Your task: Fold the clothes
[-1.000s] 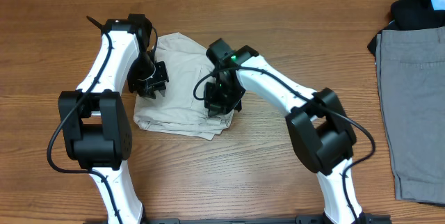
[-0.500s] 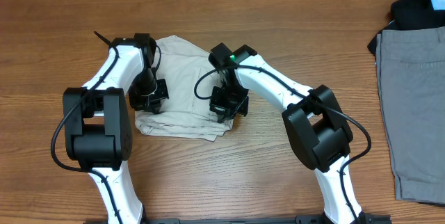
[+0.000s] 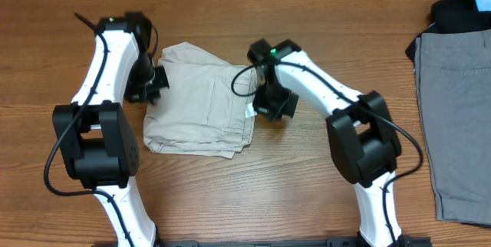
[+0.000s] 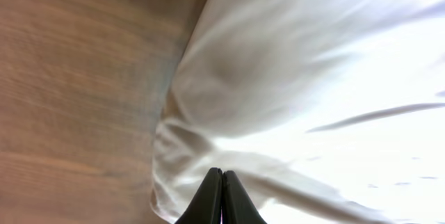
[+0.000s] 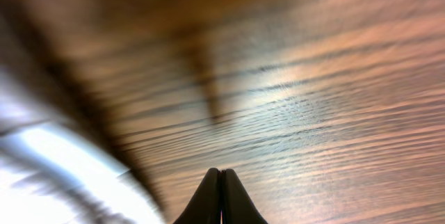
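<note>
Beige shorts (image 3: pixel 201 101) lie folded on the wooden counter (image 3: pixel 307 193), right of the left gripper (image 4: pixel 222 177), left of the right gripper (image 5: pixel 220 177); both grippers' fingers are pressed together.

Overhead cam straight down, far, whole table (image 3: pixel 230 201); wrist cams v. close, low; shorts (image 3: pixel 203 105) edge in all.

One beige shorts (image 3: pixel 199 103), one grey garment (image 3: pixel 454 113), one black garment (image 3: pixel 460 14), two arms (image 3: pixel 107 67) (image 3: pixel 326 90).

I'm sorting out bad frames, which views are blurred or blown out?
Overhead: sharp except for the motion-blurred grippers, evenly lit. Left wrist: motion-streaked, shorts blown out to white. Right wrist: heavy motion blur over the table grain; only the fingertips look crisp.
</note>
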You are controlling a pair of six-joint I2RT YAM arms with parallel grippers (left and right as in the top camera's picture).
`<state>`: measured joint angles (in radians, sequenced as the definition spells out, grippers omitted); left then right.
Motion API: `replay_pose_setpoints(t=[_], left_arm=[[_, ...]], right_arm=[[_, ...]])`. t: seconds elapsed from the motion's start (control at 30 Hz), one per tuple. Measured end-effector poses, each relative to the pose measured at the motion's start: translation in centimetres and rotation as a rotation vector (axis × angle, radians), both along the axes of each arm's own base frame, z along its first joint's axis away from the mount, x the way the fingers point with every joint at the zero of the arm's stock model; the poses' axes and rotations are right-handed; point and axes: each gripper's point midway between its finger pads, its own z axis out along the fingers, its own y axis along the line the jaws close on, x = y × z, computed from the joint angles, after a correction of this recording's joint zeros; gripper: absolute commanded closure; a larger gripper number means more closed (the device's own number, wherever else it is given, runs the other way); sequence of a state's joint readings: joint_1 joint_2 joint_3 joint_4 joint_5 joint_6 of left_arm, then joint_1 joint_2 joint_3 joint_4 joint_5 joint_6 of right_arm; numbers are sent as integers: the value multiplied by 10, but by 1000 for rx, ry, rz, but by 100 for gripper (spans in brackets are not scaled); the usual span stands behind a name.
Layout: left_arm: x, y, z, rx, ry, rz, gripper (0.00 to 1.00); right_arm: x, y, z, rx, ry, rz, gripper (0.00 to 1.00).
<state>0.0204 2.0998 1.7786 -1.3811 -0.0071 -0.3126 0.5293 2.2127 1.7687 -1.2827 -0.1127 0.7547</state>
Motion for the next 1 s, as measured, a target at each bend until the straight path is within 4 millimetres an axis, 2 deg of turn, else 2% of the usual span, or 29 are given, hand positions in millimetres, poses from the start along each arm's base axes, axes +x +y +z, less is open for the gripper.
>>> replay_pose_setpoints(t=[0.1, 0.17, 0.27, 0.47, 0.63, 0.73, 0.87, 1.0], left_arm=[[22, -7, 14, -36, -91, 4, 92], [38, -13, 17, -74, -158, 5, 96], [58, -24, 20, -140, -241, -2, 96], [81, -50, 26, -221, -341, -53, 96], [87, -73, 19, -248, -352, -110, 96], [87, -80, 2, -258, -318, -119, 96], [84, -77, -27, -251, -254, -107, 96], [79, -62, -47, -201, -200, -87, 95]], right_arm=[[31, 15, 29, 93, -126, 35, 92], [53, 28, 47, 180, -220, 75, 89], [81, 50, 71, 313, -346, 129, 89], [96, 72, 85, 436, -421, 181, 93], [94, 76, 75, 450, -395, 187, 96], [93, 76, 57, 441, -356, 183, 96], [91, 75, 31, 420, -306, 177, 96], [89, 73, 13, 401, -274, 172, 96]])
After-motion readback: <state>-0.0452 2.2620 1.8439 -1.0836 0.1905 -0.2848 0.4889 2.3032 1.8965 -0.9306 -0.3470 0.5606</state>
